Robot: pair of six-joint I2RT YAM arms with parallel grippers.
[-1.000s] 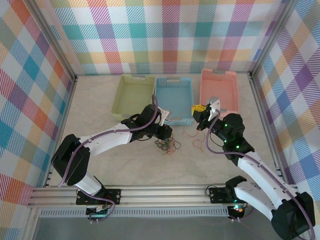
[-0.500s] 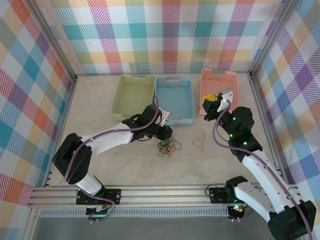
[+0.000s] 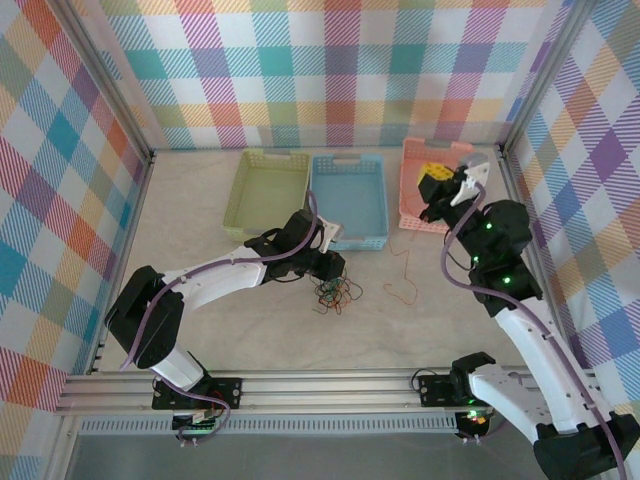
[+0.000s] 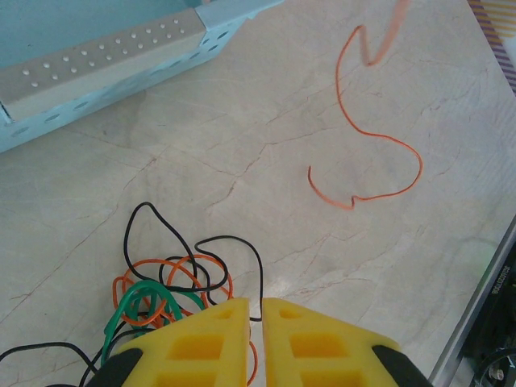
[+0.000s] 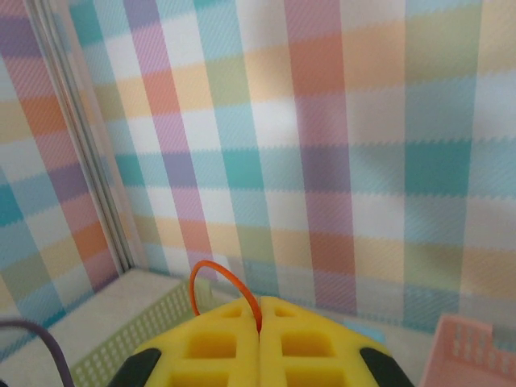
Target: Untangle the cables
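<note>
A tangle of orange-red, black and green cables lies on the table in front of the blue basket. My left gripper sits low over the tangle, its jaws slightly open and empty. One orange-red cable lies apart from the tangle, curling over the table and rising out of frame. My right gripper is raised high by the pink basket. It is shut on this orange-red cable, and a loop of the cable sticks out past the fingertips.
A green basket, the blue basket and the pink basket stand in a row at the back. Plaid walls close in the table on three sides. Bare table lies in front of the tangle.
My right gripper has risen and moved back to the right with the orange-red cable, drawing it away from the tangle. The left gripper has stayed over the tangle.
</note>
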